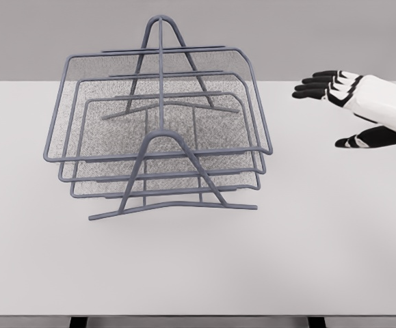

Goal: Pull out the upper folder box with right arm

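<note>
A grey-blue wire rack [163,137] with three stacked mesh trays stands on the white table [307,239], left of the middle. The upper tray [252,82] is the widest, and its rim runs along the top of the stack. My right hand [334,109] comes in from the right edge and hovers above the table to the right of the rack, level with the upper tray. Its black fingers [314,85] are spread and point left, with the thumb [362,139] below. It holds nothing and stays clear of the tray's right rim. The left arm is out of sight.
Two A-shaped wire legs hold the rack, one at the front [167,174] and one at the back [163,48]. The table's front edge [198,316] runs along the bottom of the view. A grey wall is behind.
</note>
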